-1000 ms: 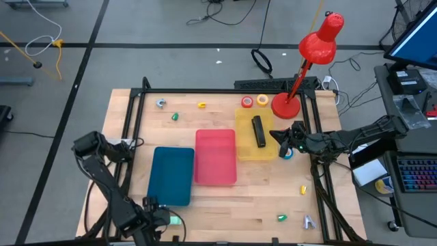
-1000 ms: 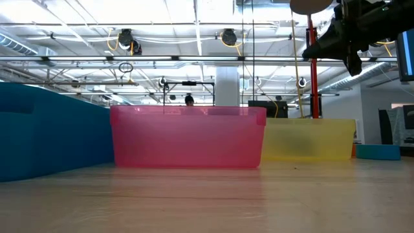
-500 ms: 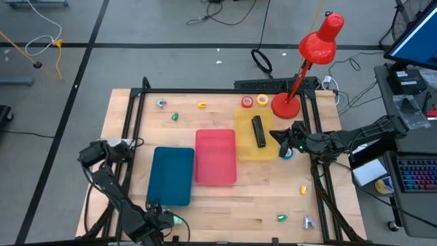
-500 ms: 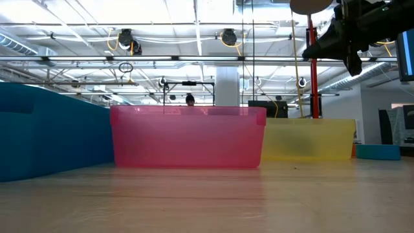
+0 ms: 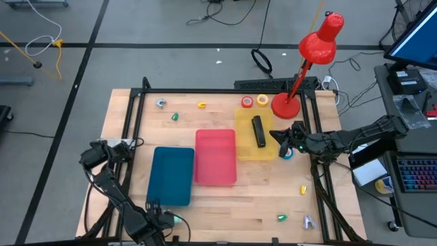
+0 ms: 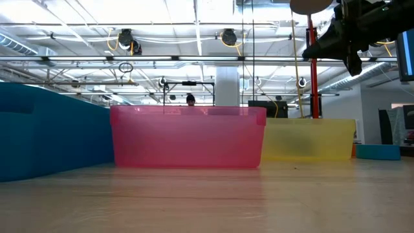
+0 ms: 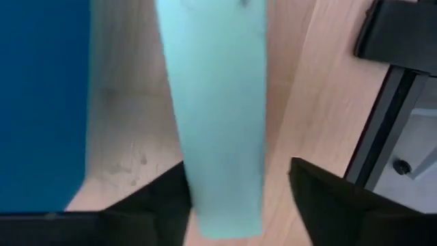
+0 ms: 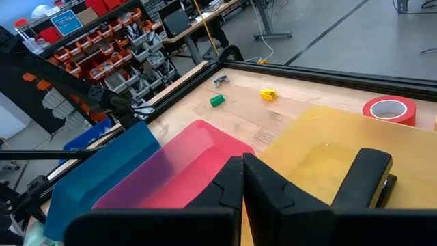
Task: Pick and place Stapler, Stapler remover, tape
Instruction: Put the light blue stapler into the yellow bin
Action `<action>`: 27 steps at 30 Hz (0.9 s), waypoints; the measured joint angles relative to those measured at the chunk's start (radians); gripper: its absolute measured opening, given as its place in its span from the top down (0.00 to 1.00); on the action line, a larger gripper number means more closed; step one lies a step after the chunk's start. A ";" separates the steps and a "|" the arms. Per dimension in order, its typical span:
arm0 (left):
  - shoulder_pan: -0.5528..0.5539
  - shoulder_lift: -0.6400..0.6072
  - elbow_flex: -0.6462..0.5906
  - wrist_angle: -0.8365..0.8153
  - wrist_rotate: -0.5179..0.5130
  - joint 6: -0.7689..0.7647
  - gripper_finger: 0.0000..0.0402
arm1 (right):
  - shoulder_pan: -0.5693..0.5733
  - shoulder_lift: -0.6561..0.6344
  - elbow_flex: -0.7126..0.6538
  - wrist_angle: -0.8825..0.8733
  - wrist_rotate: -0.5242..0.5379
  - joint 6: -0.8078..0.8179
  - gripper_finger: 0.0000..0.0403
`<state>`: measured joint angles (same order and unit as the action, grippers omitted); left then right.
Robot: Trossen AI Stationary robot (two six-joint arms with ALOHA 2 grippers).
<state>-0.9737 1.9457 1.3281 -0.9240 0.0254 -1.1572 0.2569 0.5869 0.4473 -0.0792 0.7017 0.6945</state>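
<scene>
Our right gripper [image 5: 281, 141] jaws closed, empty, beside yellow tray [image 5: 246, 152] holding stapler [image 5: 258, 130]; left gripper [image 5: 158, 222] at near edge, jaws' state unclear.

Stapler [image 8: 372, 179] partly behind right end effector [image 8: 243, 179]; red tape [image 8: 389, 109] fully in frame.

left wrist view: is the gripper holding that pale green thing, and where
Not clamped: the pale green object sits between the fingers of the open left gripper, with a gap showing beside one.
</scene>
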 joint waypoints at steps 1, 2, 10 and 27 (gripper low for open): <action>0.000 0.000 0.000 0.001 0.000 0.000 0.50 | 0.000 0.000 0.000 0.000 0.000 0.000 1.00; 0.000 0.000 0.000 0.004 0.000 -0.002 0.55 | 0.000 0.000 0.000 0.000 0.000 0.000 1.00; 0.020 0.000 0.000 0.128 0.075 -0.015 0.70 | 0.000 0.000 0.000 0.000 0.000 0.000 1.00; 0.108 0.000 0.275 -0.098 0.003 -0.025 0.70 | 0.000 0.000 0.000 0.000 -0.001 -0.003 1.00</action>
<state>-0.8656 1.9453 1.6027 -1.0219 0.0286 -1.1818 0.2570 0.5872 0.4473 -0.0788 0.7006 0.6918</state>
